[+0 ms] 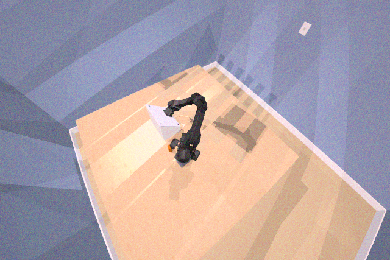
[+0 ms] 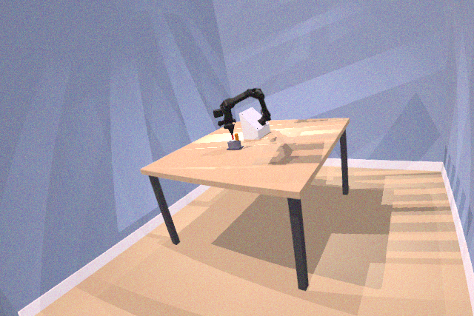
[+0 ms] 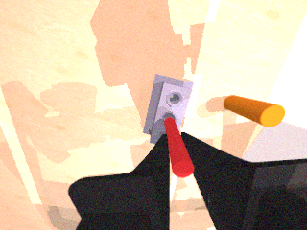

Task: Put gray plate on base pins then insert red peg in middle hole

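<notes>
My gripper [image 3: 174, 137] [image 2: 231, 129] is shut on the red peg [image 3: 178, 152] [image 2: 232, 136] and holds it upright, tip down. The gray plate [image 3: 172, 100] [image 2: 234, 145] lies flat on its base on the table, right under the peg. In the wrist view one hole of the plate is open to view and the peg's tip covers the spot beside it. I cannot tell whether the tip touches the plate. In the top view the wrist hides the peg, and only a corner of the plate [image 1: 182, 164] shows.
An orange peg [image 3: 254, 110] [image 2: 236, 137] [image 1: 169, 147] stands upright close beside the plate. A white wedge-shaped box [image 1: 162, 119] [image 2: 252, 123] stands behind it at the arm's base. The wooden table [image 2: 244, 175] reaches out to the front and right.
</notes>
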{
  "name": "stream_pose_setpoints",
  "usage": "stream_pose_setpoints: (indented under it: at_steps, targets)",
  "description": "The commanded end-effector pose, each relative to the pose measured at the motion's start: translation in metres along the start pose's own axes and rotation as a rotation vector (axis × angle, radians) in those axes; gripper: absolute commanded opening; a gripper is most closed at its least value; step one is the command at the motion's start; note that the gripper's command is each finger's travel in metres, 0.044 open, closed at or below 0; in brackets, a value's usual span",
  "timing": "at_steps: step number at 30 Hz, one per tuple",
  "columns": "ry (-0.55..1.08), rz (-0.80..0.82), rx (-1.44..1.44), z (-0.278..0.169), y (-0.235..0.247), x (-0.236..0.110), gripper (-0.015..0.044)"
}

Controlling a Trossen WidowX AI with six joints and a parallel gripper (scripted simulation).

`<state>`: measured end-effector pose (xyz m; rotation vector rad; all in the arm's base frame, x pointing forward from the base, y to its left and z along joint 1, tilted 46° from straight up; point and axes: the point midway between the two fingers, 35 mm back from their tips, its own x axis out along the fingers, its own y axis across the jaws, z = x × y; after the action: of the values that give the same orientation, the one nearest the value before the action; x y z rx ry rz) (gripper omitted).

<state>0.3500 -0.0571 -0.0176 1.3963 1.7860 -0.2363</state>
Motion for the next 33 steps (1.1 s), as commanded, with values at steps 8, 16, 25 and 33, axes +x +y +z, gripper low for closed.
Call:
stream_pose_setpoints:
  at_steps: [8, 16, 25, 33]
  targets:
    - [0.000, -0.002, -0.003, 0.000, 0.000, 0.000, 0.0000]
    - [0.000, 0.000, 0.000, 0.000, 0.000, 0.001, 0.0000]
    - [0.000, -0.001, -0.003, 0.000, 0.000, 0.013, 0.0000]
    - [0.000, -0.004, -0.007, 0.000, -0.001, 0.017, 0.0000]
